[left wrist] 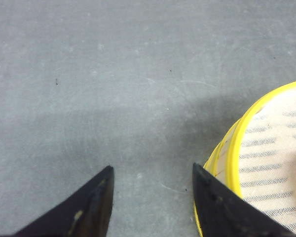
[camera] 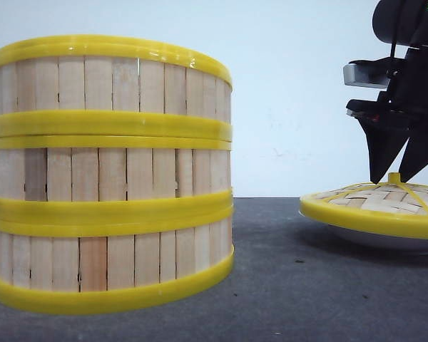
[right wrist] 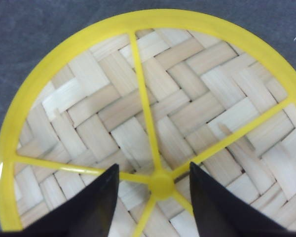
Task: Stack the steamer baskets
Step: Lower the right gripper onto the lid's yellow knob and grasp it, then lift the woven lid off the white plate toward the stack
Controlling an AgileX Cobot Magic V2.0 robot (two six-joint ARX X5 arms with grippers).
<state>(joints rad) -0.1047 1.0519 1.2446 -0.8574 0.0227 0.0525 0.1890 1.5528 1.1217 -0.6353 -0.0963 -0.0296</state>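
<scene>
- Baskets (camera: 110,174): all three stacked in one column on the grey worktop (camera: 285,285), close to the front cam, on my left side. Yellow rims meet at two seams; the stack looks straight, walls lined up.
- My left pincer (left wrist: 153,197): open, nothing between the fingers, just bare worktop in the gap. Stack sits right beside one finger (left wrist: 222,207); from the wrist cam that finger overlaps the top rim, can't tell if it touches.
- Looking down past that finger I see the top basket's inside (left wrist: 281,153): pale mesh floor w/ grey stripes, yellow rim round it.
- Left pincer is barely visible in the front cam, just a dark tip at the top left edge.
- My right pincer (right wrist: 153,197): open, fingers spread either side of the lid's knob (right wrist: 161,184). Knob sits in the gap, roughly centred, w/ space showing on both sides, so I'm not gripping it.
- Front cam: right fingertips (camera: 379,171) hang just above the lid (camera: 374,203), knob between them. Touching the weave or not, can't tell.
- Lid: domed, woven pale strips, yellow rim and yellow spokes running out from the knob. It rests on a white plate (camera: 385,239), directly under my right pincer.
- Lid and plate are well apart from the baskets, bare worktop between them.
- Behind everything, plain white wall (camera: 292,92).
</scene>
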